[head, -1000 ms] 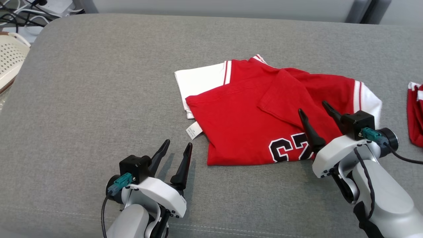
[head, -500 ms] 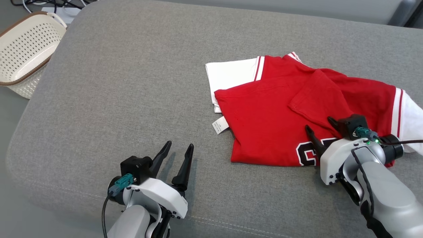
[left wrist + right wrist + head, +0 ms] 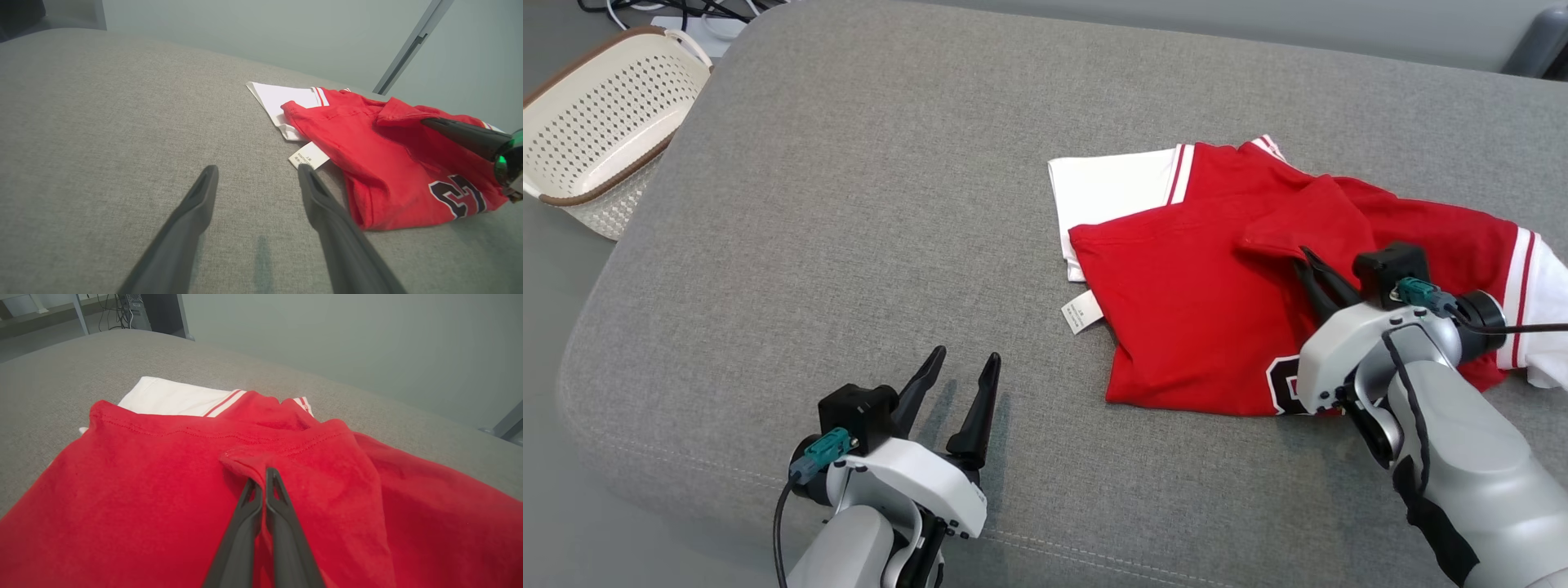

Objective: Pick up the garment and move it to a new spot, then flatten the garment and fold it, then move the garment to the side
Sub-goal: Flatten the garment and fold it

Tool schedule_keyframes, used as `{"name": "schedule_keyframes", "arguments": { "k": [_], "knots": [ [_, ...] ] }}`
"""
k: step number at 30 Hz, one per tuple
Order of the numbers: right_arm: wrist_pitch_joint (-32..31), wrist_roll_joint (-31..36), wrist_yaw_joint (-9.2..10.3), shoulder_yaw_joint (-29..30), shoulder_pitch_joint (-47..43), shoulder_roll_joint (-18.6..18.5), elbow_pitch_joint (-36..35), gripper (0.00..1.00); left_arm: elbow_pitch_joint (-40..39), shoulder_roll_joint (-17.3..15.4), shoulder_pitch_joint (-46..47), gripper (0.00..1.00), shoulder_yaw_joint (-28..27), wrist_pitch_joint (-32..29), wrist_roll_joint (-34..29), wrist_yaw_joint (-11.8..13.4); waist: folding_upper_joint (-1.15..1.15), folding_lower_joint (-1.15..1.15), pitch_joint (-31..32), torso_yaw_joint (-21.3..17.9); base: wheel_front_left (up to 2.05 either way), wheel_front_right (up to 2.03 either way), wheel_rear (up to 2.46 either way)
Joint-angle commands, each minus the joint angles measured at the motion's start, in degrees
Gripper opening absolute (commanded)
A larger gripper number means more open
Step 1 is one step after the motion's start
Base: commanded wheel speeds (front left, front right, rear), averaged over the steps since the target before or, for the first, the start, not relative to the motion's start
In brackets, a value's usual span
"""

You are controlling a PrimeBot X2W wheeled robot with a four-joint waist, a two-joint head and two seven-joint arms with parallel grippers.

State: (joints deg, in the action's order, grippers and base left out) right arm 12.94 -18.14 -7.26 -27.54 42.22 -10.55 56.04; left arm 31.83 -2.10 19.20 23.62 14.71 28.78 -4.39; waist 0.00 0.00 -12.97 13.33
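right wrist view: right gripper (image 3: 262, 477) pinches a raised fold of the red garment (image 3: 122, 477); left wrist view: left gripper (image 3: 965, 354) spread, well apart.

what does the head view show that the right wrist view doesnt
Head view: the cream basket beyond the grey cushion, the open left gripper over bare cushion, and the white label. Right wrist view: a close look at the right gripper shut on a raised, stitched fold of the garment. Both: the red garment, its white sleeve and the cushion.
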Motion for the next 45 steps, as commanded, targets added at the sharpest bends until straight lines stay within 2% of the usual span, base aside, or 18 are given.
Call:
{"name": "schedule_keyframes", "arguments": {
  "k": [1, 5, 13, 16, 19, 20, 21, 23, 27, 32, 40, 45],
  "knots": [
    [1.1, -0.3, -0.23, -0.9, 1.0, 0.9, -1.8, 0.00, -1.4, -0.8, 0.7, 1.00, -1.6, 0.3, 0.3, 0.5, 0.00, 0.00, 0.2, -0.1, 0.00, 0.00, 0.00],
    [1.8, -1.8, -0.23, -2.7, 1.3, 2.7, -5.9, 0.00, -1.4, -0.8, 0.4, 1.00, -1.5, 0.3, 0.5, 0.5, 0.00, 0.00, 0.7, -0.3, 0.00, 0.00, 0.00],
    [2.0, -5.5, -0.23, -12.2, 5.0, 5.9, -30.6, 0.00, -1.5, -0.8, 0.3, 1.00, -0.3, 0.3, 0.9, 0.3, 0.00, 0.00, 1.9, 2.2, 0.00, 0.00, 0.00],
    [2.0, -7.1, -0.23, -17.0, 4.0, 6.0, -32.1, 0.00, -1.2, -0.8, 0.1, 1.00, 0.0, 0.3, 1.1, 0.3, 0.00, 0.00, 2.5, 3.8, 0.00, 0.00, 0.00],
    [1.8, -9.5, -0.23, -24.0, 2.7, 5.7, -25.3, 0.00, -0.8, -0.8, -0.5, 1.00, 0.2, 0.3, 1.3, 0.3, 0.00, 0.00, 3.0, 5.0, 0.00, 0.00, 0.00],
    [0.4, -11.1, -0.23, -26.4, 2.2, 5.7, -22.4, 0.34, -0.7, -0.8, -0.6, 1.00, 0.3, 0.3, 1.3, 0.3, 0.00, 0.00, 3.0, 5.3, 0.00, 0.00, 0.00],
    [-0.9, -13.0, -0.23, -28.9, 1.9, 5.7, -20.3, 1.00, -0.5, -0.8, -0.7, 1.00, 0.5, 0.3, 1.4, 0.3, 0.00, 0.00, 3.1, 5.7, 0.00, 0.00, 0.00],
    [-1.3, -16.8, -0.23, -31.9, 1.6, 5.2, -17.5, 1.00, -0.5, -0.8, -0.9, 1.00, 0.5, 0.3, 1.7, 0.4, 0.00, 0.00, 3.0, 5.9, 0.00, 0.00, 0.00],
    [-1.1, -23.8, -0.23, -36.6, 1.9, 2.3, -16.4, 1.00, 0.6, -0.8, -1.3, 1.00, 0.1, 0.3, 1.1, 0.7, 0.00, 0.00, 3.0, 5.1, 0.00, 0.00, 0.00],
    [0.3, -28.9, -0.23, -38.0, 2.8, -1.4, -16.6, 1.00, 2.9, -0.8, -1.7, 1.00, -1.1, 0.3, -0.2, 1.9, 0.00, 0.00, 3.3, 3.2, 0.00, 0.00, 0.00],
    [2.0, -33.0, -0.23, -34.4, 0.6, -4.9, -15.6, 1.00, 7.9, -0.8, -2.5, 1.00, -2.9, 0.3, -6.9, 3.4, 0.00, 0.00, 4.2, 0.3, 0.00, 0.00, 0.00],
    [2.0, -32.2, -0.23, -27.9, -1.9, -5.4, -16.7, 1.00, 10.0, -0.8, -2.9, 1.00, -5.9, 0.3, -8.9, 3.3, 0.00, 0.00, 4.6, -1.0, 0.00, 0.00, 0.00]
  ]
}}
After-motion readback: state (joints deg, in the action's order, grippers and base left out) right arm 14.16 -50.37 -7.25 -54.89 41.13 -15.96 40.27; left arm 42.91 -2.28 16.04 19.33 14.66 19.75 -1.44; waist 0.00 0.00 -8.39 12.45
